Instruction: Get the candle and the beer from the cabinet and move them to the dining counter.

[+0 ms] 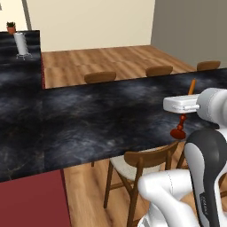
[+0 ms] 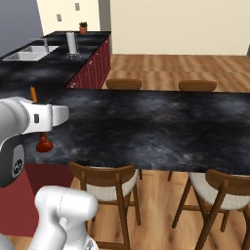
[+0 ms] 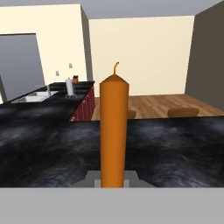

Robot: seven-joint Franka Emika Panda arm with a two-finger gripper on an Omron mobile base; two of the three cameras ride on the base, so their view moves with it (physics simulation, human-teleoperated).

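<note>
candle in my grip at the dining counter

my gripper point(image 3: 113, 181) is closed tight on the candle point(image 3: 113, 131), its fingers pinching the orange stick low down. in the hand view the stick stands straight up right in front of me, with a small curled wick at its top.

from the left base view the candle point(image 1: 184, 116) hangs upright in the air, short of the dining counter point(image 1: 102, 115). its orange stick pokes out above my white hand, and its dark red holder and round foot show below it. the right base view shows the same: the candle point(image 2: 41, 134) is held in the air short of the counter, its round foot seen against the black surface.

wooden chairs point(image 2: 110, 188) are tucked under the near side of the counter, and more chair backs point(image 1: 100, 77) show along its far side. beyond the counter's left end runs a black worktop with a sink point(image 2: 29, 52), a paper towel roll point(image 2: 72, 45) and a small potted plant point(image 2: 83, 27).
</note>
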